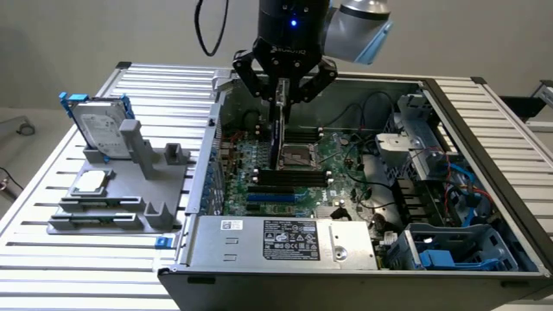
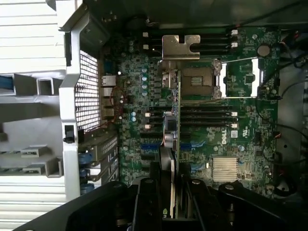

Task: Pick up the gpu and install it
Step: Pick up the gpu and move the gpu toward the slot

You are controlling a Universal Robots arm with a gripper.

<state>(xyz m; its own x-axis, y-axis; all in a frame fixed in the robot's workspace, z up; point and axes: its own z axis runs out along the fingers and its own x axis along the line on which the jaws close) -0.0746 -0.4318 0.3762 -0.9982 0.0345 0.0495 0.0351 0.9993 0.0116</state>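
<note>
Closest to the wrist lens, noted the gripper (image 2: pixel 169 195), with black fingers (image 2: pixel 147 202) drawn narrow and clamped on both faces of the gpu (image 2: pixel 169 127). Seen edge-on there, with the silver end bracket (image 2: pixel 180 47) at the end away from the fingers.

Confirmed from the exterior view: gripper (image 1: pixel 283 97) pointing straight down, holding the gpu (image 1: pixel 278 133) upright inside the open computer case (image 1: pixel 204 175). Positioned over the motherboard (image 1: pixel 298 184), lower end near the CPU socket (image 1: pixel 296 155) and the black memory slots (image 1: pixel 289 173). Cannot tell whether card and board touch.

Recorded in the wrist view: motherboard (image 2: pixel 216 139), CPU socket (image 2: pixel 197 79) just beside the card's edge, finned heatsink (image 2: pixel 225 168) nearer the fingers.

Logged at the case's near end, exterior view: power supply (image 1: pixel 285 241), with blue drive bays (image 1: pixel 449 249) toward the exterior view's right.

Found outside the case, on the exterior view's left: grey holder (image 1: pixel 129 188) on the slatted table (image 1: pixel 52 272), carrying a hard drive (image 1: pixel 100 129) upright in a blue-edged frame and a small square silver chip (image 1: pixel 92 183) lying flat. Both well apart from the gripper.
</note>
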